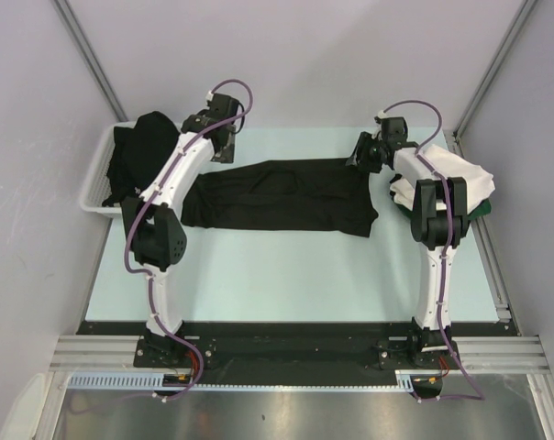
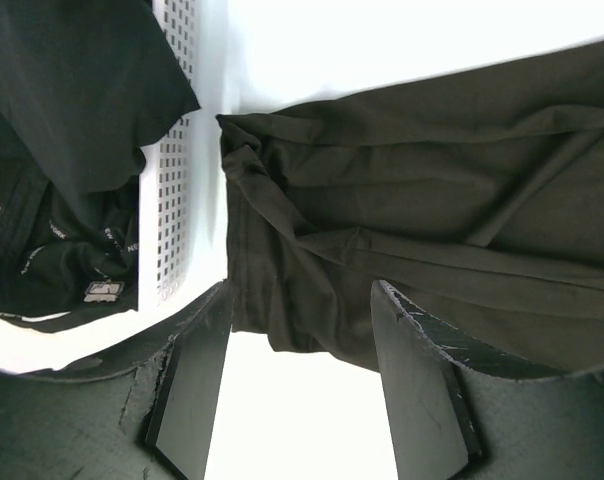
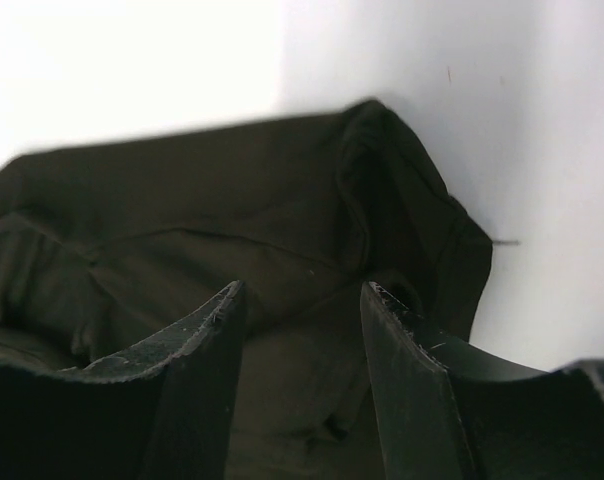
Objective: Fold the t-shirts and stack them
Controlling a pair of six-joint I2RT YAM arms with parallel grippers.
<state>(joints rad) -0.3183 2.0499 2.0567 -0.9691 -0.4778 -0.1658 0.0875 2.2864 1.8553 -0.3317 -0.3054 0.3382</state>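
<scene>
I am partway through a fold. The black t-shirt (image 1: 286, 192) lies as a long band across the far half of the tabletop (image 1: 286, 275), already doubled lengthwise by the look of its creases.

My left pincer (image 2: 302, 295) hangs over the band's end nearest the left edge, jaws well apart and clamping nothing, with the cloth's hem showing between them. My right pincer (image 3: 304, 290) sits low over the opposite end, jaws also parted, cloth beneath but not pinched.

I judge the next move is to close on both ends together, catching every layer, then bring one end over the other.

The white t-shirt (image 1: 465, 174) rests on the dark green t-shirt (image 1: 483, 211) at the right edge. More black shirts (image 1: 144, 151) wait in the basket (image 1: 98, 179) at the far-left corner; one bears small white lettering and a pale tag, both too small to read.
</scene>
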